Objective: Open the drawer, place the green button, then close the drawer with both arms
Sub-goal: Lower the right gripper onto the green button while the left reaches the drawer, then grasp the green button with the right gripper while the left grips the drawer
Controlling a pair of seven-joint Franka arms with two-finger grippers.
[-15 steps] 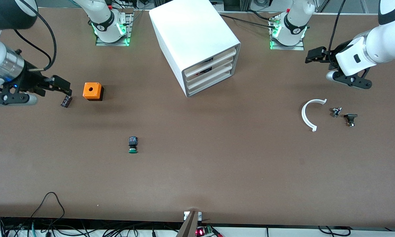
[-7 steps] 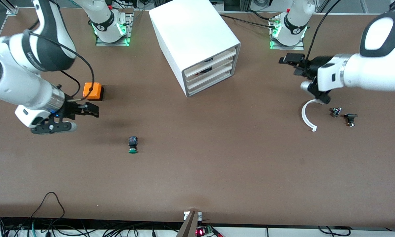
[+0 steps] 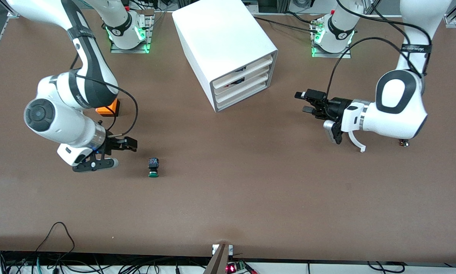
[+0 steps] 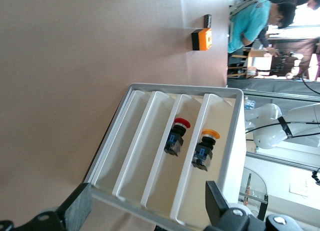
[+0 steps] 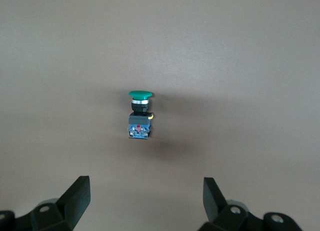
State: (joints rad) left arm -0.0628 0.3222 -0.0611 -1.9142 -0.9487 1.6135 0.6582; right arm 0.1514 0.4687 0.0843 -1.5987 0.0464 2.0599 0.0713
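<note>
The button [image 3: 153, 168] lies on the bench [image 3: 250, 190] at four o'clock from my right tool [image 3: 127, 144], spread wide. My left tool [image 3: 305, 102], also wide, faces the drawer [image 3: 243, 96].

Even, bright overhead light fills the front view. The brown table [image 3: 250, 198] is matte and shows no glare, only soft blurred shadows under each arm and beside the cabinet [image 3: 224, 49], whose white top is nearly washed out. Green lamps glow at both arm bases along the table's top edge. In the right wrist view the button [image 5: 140, 116] is sharp, with a faint shadow. In the left wrist view the background windows are overexposed.
</note>
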